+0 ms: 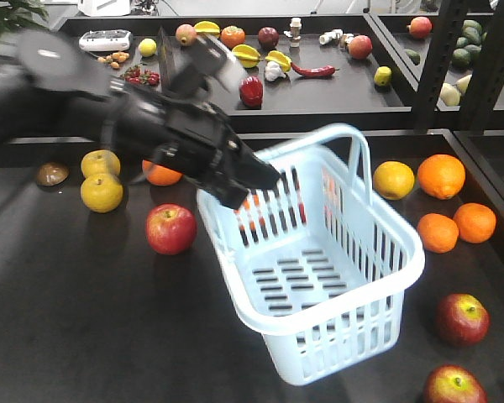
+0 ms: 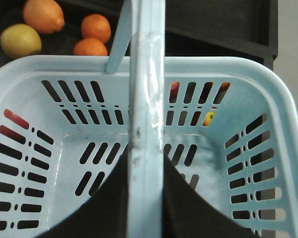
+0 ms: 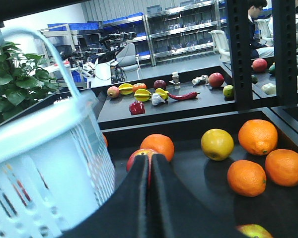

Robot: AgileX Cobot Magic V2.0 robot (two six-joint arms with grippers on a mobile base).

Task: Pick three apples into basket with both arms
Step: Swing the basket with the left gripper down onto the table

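The pale blue basket [image 1: 401, 245] hangs tilted above the dark table. My left gripper [image 1: 265, 178] is shut on one of its swing handles [image 2: 146, 99], which runs between the jaws in the left wrist view; the basket [image 2: 35, 67] is empty. One red apple [image 1: 170, 228] lies left of the basket. Two more apples [image 1: 462, 319] [image 1: 454, 388] lie at the front right. My right gripper [image 3: 150, 157] is shut with nothing in it, beside the basket [image 3: 39, 163]. A red apple [image 3: 137, 157] shows just beyond its tips. The right gripper is out of the front view.
Oranges [image 1: 438, 232] [image 1: 475, 222] [image 1: 441, 176] and a yellow fruit [image 1: 393, 180] lie right of the basket. Two yellow fruits [image 1: 101, 192] and an orange [image 1: 161, 175] lie on the left. A raised back shelf [image 1: 319, 92] holds mixed produce. A dark rack post [image 1: 441, 63] stands at the right.
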